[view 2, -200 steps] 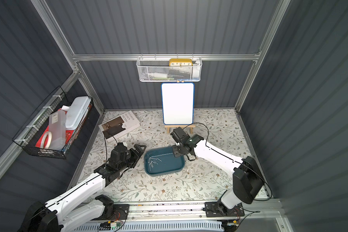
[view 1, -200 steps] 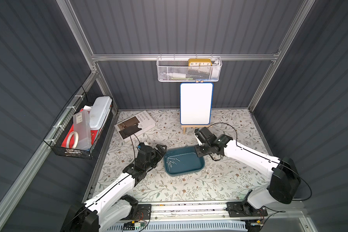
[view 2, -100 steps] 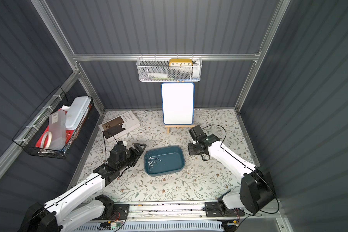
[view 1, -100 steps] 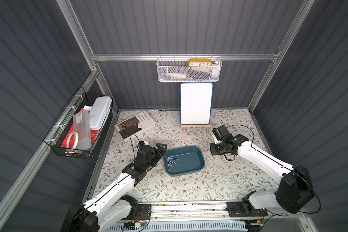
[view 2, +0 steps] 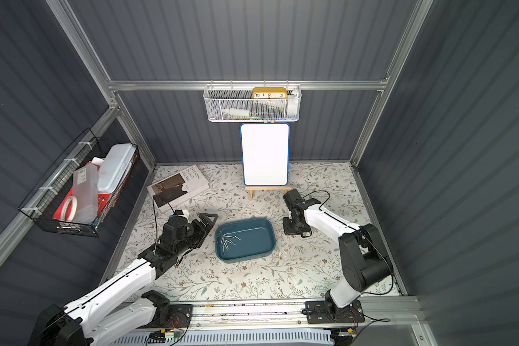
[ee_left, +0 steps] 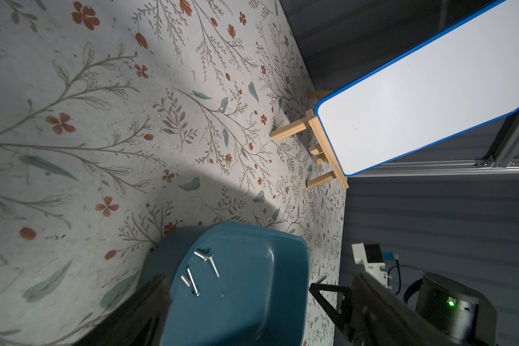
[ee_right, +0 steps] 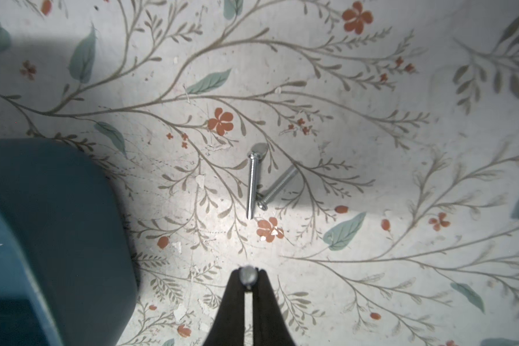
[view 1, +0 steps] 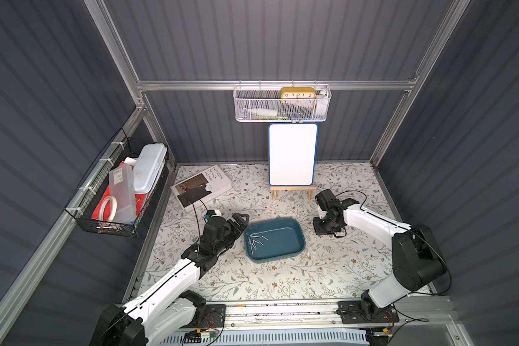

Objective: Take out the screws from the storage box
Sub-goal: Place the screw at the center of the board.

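While the left end effector [view 1: 241, 224] is held well above the counter [view 1: 282, 278] with its jaws spread wide, it is just beside the end of the storage box [view 1: 285, 244] on the left arm's side and holds nothing. The storage box, a shallow teal tray, sits near the middle of the floral counter in both top views. A loose cluster of screws [view 1: 256, 241] lies inside it, toward the end nearest the left arm. On the box's other side, near but apart from it, the right end effector [view 1: 321, 230] points down at the counter. The right wrist view shows its jaws pressed together, pinching a single screw [ee_right: 247, 274]; only the rounded head shows between the tips. Just beyond it, two more screws [ee_right: 252, 182] lie on the counter outside the box, forming a narrow V.
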`<act>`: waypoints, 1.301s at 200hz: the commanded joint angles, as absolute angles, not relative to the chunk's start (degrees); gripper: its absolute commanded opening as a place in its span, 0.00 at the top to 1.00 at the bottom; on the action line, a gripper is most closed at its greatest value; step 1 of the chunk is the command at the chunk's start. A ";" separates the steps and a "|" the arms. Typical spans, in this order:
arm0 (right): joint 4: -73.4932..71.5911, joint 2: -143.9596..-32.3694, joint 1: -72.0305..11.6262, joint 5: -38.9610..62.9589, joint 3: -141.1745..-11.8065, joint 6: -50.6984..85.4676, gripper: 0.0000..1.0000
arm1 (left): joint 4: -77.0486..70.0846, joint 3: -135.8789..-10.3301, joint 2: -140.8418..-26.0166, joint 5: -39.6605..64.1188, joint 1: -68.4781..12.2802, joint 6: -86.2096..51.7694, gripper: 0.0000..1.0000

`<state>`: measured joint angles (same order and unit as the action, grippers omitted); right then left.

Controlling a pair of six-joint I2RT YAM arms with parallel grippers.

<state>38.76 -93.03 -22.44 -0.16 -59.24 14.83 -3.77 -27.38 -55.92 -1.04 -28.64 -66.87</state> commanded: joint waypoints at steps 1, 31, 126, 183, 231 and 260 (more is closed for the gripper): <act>38.87 -94.10 -21.78 -1.03 -59.50 15.99 0.95 | -3.50 -28.24 -56.40 -0.13 -28.89 -65.44 0.02; 38.72 -94.55 -21.60 -0.79 -59.58 15.82 0.94 | -3.39 -27.78 -56.55 0.01 -28.91 -65.48 0.02; 38.92 -98.80 -24.15 2.29 -63.28 13.49 0.92 | -4.48 -26.98 -56.66 0.00 -28.92 -65.48 0.01; 41.41 -103.85 -26.06 -2.29 -67.07 14.25 0.91 | -4.39 -25.63 -55.51 0.09 -28.87 -66.35 0.01; 42.64 -105.81 -26.09 -4.01 -68.20 16.04 0.88 | -3.39 -25.53 -54.81 -0.06 -28.89 -66.36 0.01; 42.67 -105.75 -26.09 -3.24 -67.59 15.66 0.81 | -2.45 -26.23 -54.48 -0.39 -28.92 -66.02 0.01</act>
